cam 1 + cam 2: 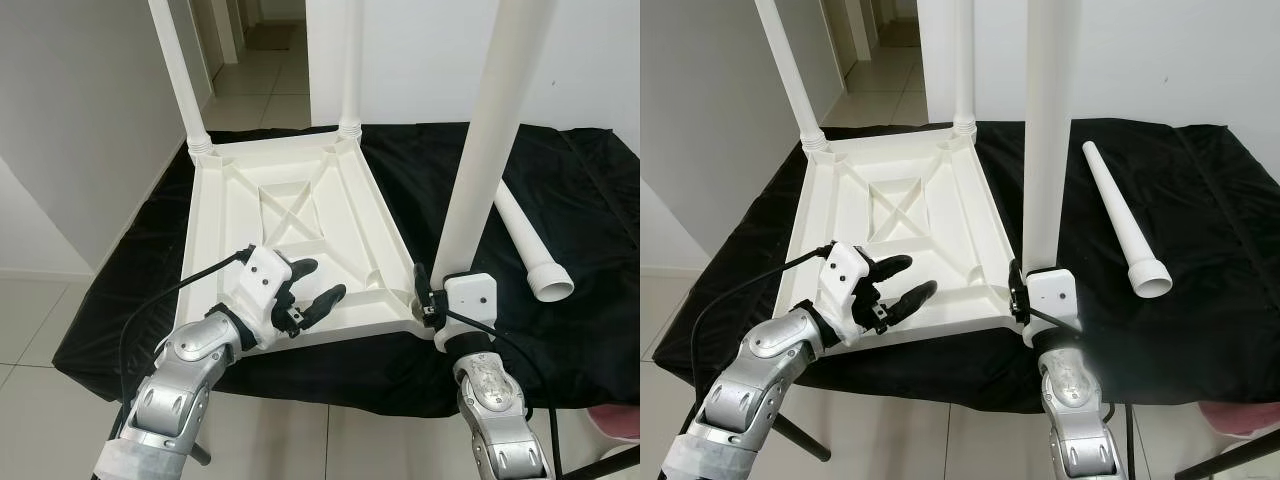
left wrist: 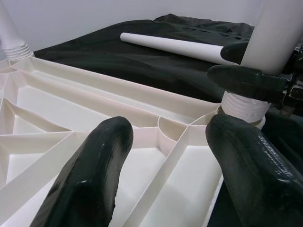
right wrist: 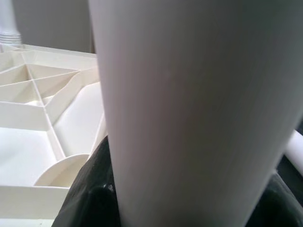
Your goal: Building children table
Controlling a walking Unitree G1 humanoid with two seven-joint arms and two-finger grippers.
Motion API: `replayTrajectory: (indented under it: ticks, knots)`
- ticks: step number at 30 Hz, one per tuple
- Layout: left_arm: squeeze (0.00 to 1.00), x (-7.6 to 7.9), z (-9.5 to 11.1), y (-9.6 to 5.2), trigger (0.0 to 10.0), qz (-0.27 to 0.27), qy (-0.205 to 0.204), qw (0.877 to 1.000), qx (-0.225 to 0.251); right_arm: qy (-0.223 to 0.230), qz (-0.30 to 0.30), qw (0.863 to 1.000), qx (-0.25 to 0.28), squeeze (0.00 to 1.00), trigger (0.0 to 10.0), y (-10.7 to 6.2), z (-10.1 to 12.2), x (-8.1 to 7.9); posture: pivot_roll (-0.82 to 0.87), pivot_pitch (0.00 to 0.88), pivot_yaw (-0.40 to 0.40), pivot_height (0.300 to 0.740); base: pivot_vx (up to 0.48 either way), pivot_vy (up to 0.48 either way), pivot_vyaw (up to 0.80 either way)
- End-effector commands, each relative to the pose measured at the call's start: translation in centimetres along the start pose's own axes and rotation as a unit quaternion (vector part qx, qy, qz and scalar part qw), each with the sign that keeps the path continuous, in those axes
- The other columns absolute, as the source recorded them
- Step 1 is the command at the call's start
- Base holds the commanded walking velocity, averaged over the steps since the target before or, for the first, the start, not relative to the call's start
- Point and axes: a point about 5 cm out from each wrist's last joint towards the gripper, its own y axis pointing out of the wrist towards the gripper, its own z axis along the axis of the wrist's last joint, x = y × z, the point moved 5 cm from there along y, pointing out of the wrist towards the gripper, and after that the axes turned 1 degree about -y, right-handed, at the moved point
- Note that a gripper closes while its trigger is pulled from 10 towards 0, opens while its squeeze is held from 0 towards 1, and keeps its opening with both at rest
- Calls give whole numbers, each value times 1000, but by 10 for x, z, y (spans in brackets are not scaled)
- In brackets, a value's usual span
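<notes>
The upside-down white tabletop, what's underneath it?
The tabletop lies on a black cloth that spreads out around it. Whatever supports the cloth is mostly covered, but its thin black legs show below the near edge.

A table (image 1: 600, 330) is covered by a wrinkled black cloth (image 1: 1200, 300) that hangs over its near edge. On the cloth lies a white plastic table top (image 1: 290, 240), upside down, ribbed underside up, with round legs standing in its corners. To its right, apart from it, a loose white leg (image 1: 1122, 222) lies flat, wide end toward the near edge.
</notes>
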Motion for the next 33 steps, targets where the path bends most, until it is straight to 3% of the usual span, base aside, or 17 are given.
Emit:
replayTrajectory:
  ticks: [1, 5, 14, 18, 22, 33]
  knots:
    - [0, -15, 1, -4, 10000, 65, -5, 998, -3, 7, 14, 999, -30, 0, 10000, -3, -16, -4, -50, 34, 71, 740, 0, 0, 0]
    - [0, -2, 0, -5, 10000, 33, -12, 999, -7, 3, 49, 999, -21, 0, 10000, -2, -16, -11, -48, 36, 74, 740, 0, 0, 0]
    - [0, 4, -7, -8, 10000, 23, -16, 999, -19, 14, 74, 997, -24, 0, 10000, -9, -21, -15, -50, 45, 73, 740, 0, 0, 0]
    - [0, 11, -10, -10, 10000, 8, -20, 999, -27, 75, 52, 994, -61, 0, 10000, -9, -35, -5, -47, 45, 68, 740, 0, 0, 0]
    - [0, 13, -10, -10, 10000, 5, -20, 999, -27, 94, 51, 992, -74, 0, 10000, -5, -38, -4, -46, 38, 65, 740, 0, 0, 0]
    - [0, 15, -11, -12, 10000, 3, -23, 999, -32, 98, 61, 987, -110, 0, 10000, 4, -44, -6, -43, 36, 60, 740, 0, 0, 0]
